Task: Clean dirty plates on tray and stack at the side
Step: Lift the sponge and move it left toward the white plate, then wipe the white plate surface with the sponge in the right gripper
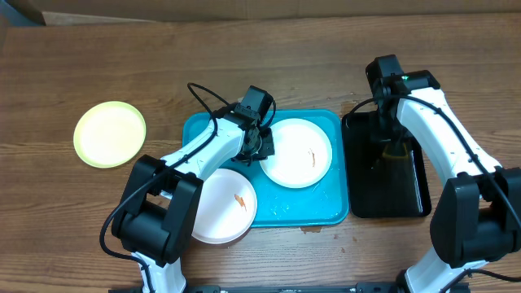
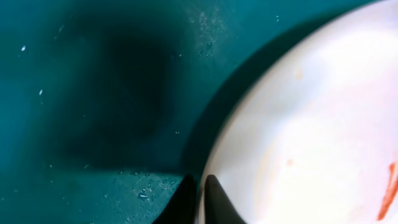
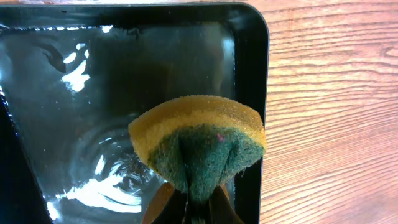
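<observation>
The turquoise tray [image 1: 326,210] holds a white plate [image 1: 297,152] with an orange smear. A second white plate [image 1: 224,207] with an orange speck overlaps the tray's front left corner. A yellow-green plate [image 1: 110,134] lies on the table at the left. My left gripper [image 1: 262,149] is shut on the left rim of the white plate in the tray; in the left wrist view the fingertips [image 2: 200,198] pinch the rim [image 2: 311,124]. My right gripper [image 1: 394,148] is shut on a yellow-and-green sponge [image 3: 199,140] over the black tray.
A narrow glossy black tray [image 1: 415,199] holding water [image 3: 93,124] stands right of the turquoise tray. Wooden table [image 3: 329,112] lies beyond its right rim. A cardboard edge [image 1: 163,15] runs along the back.
</observation>
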Motion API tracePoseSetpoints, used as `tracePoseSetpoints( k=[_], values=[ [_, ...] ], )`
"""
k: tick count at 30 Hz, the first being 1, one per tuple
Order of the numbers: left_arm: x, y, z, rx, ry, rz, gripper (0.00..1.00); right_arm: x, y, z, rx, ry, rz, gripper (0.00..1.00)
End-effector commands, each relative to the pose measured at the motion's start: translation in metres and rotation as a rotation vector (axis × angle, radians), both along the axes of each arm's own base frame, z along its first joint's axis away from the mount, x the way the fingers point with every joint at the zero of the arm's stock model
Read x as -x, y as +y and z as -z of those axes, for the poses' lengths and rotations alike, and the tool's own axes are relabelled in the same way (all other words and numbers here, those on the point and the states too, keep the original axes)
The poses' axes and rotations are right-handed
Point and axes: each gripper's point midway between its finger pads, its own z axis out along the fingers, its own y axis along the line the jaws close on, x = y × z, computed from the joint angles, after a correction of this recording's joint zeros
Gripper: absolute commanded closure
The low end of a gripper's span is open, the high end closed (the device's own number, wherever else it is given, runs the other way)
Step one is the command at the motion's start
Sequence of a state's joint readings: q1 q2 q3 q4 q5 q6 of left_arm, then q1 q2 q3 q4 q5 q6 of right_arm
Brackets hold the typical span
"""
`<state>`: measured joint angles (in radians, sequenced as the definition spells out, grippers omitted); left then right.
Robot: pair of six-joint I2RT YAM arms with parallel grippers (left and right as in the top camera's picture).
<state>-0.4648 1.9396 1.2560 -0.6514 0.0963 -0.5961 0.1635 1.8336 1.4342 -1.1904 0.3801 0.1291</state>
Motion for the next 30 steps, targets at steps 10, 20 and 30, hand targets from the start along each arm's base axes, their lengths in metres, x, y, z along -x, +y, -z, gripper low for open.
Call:
tracePoseSetpoints(
  k=[10, 20, 30],
  values=[
    [0.011, -0.013, 0.001, 0.064, 0.047, 0.024, 0.96, -0.003, 0.042, -0.003, -0.248, -0.008, -0.011, 0.96],
    [0.011, -0.013, 0.001, 0.065, 0.047, 0.023, 0.95, -0.013, 0.037, -0.024, -0.217, -0.048, -0.011, 0.96],
    [0.01, -0.013, 0.0, 0.066, 0.044, 0.023, 0.94, -0.017, 0.101, -0.026, -0.556, -0.04, -0.094, 0.96]
  ],
)
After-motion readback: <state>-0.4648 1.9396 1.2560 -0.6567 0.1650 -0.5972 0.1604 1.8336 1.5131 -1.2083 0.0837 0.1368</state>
